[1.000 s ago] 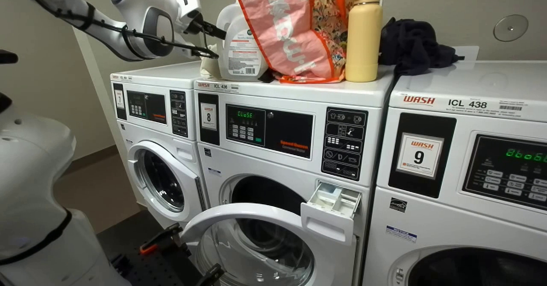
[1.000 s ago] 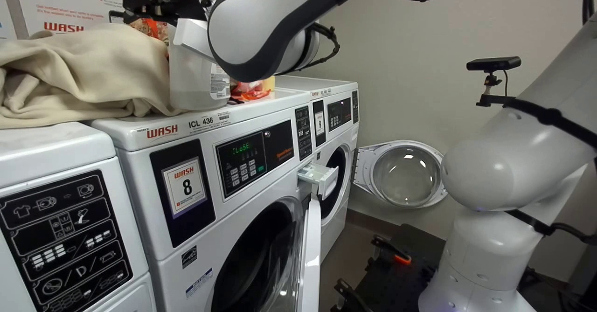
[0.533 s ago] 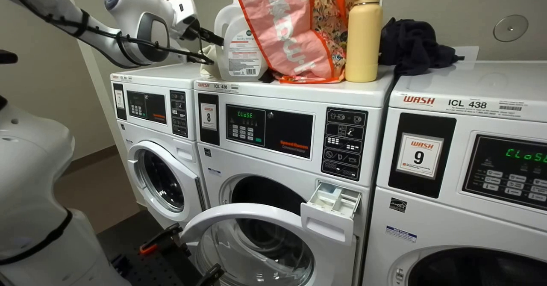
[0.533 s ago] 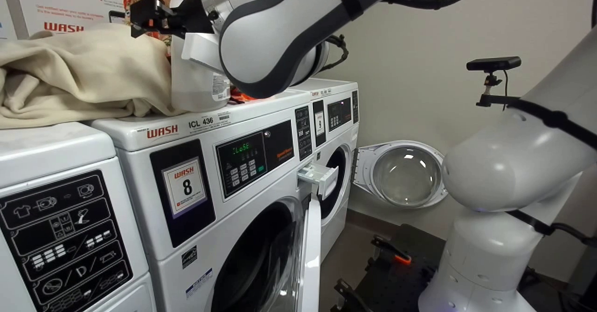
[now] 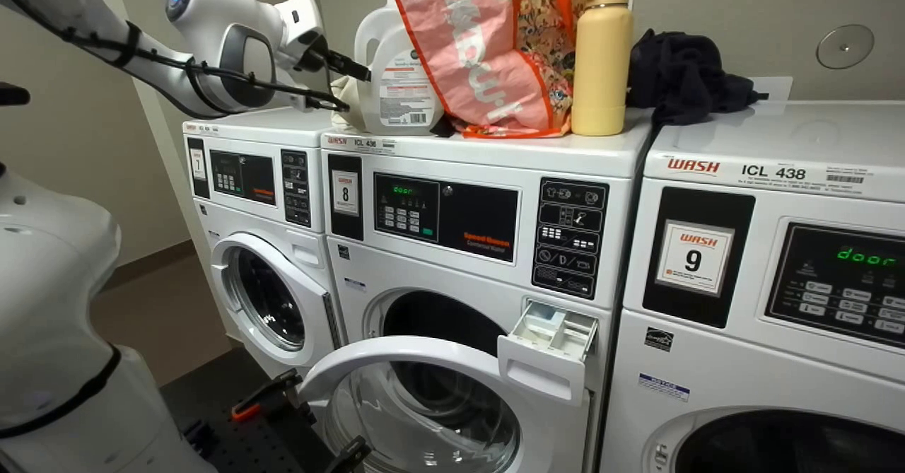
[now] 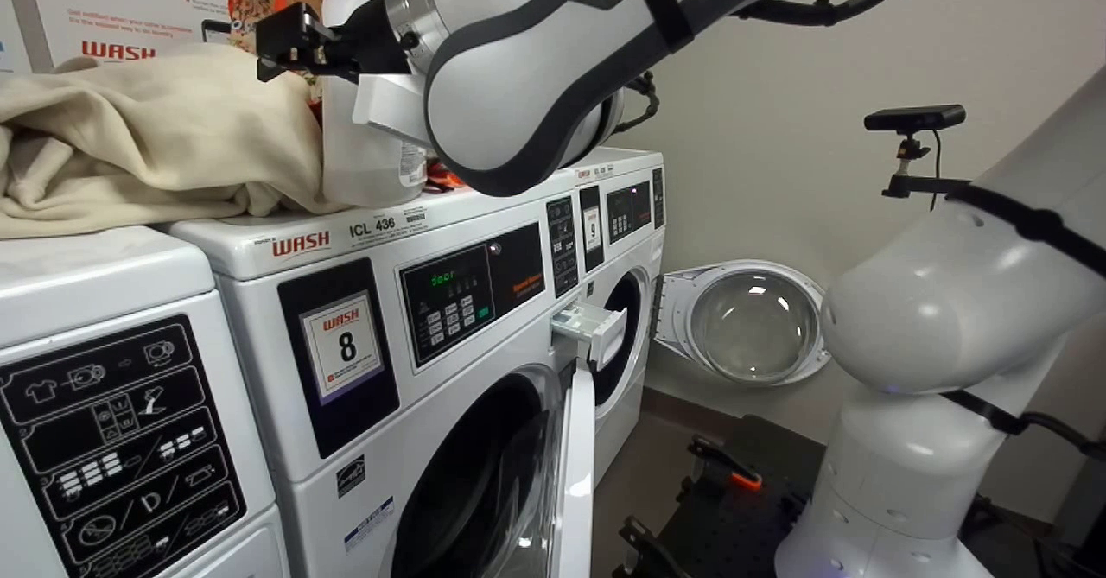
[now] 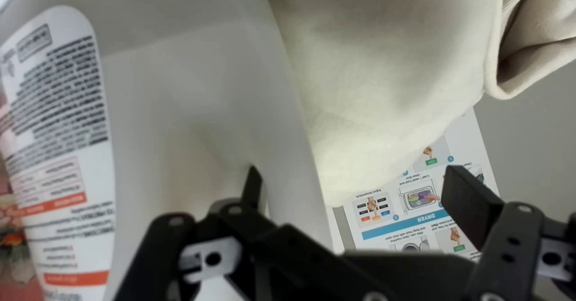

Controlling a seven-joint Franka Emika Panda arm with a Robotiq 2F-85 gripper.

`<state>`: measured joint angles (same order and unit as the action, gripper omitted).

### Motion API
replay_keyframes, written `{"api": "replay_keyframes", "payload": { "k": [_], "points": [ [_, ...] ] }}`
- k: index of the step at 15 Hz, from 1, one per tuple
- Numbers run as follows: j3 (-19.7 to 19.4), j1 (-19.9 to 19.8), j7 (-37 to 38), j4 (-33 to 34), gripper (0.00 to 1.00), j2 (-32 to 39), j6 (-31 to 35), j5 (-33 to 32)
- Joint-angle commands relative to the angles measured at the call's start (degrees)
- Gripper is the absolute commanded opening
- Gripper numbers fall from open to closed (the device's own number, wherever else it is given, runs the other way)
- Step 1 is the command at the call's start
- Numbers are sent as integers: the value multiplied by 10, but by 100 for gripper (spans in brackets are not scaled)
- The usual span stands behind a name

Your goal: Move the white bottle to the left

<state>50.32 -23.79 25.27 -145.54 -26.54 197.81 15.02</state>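
Observation:
The white bottle stands upright on top of the number 8 washer, with a white and red label. It also shows in an exterior view, partly behind the arm, and fills the left of the wrist view. Its cap is mostly hidden. My gripper is at the bottle's handle side, near the lower end of the handle opening. It also shows in an exterior view. In the wrist view the gripper is open; one finger overlaps the bottle, the other stands clear. Contact cannot be told.
A beige cloth lies beside the bottle. A pink bag leans on its other side, then a yellow bottle and a dark cloth. The washer's drawer and round door stand open below.
My gripper has come down along the bottle, and the arm has drawn back slightly. The bottle has shifted slightly, away from the beige cloth.

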Motion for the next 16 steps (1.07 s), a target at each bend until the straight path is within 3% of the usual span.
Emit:
{"api": "replay_keyframes", "payload": {
  "k": [1, 13, 16],
  "points": [
    [-35, 29, 15, -28, 100, -29, 1, -1],
    [-109, 112, 11, -92, 100, -76, 1, 3],
    [-149, 142, 4, -112, 100, -89, 1, -3]
  ]
}}
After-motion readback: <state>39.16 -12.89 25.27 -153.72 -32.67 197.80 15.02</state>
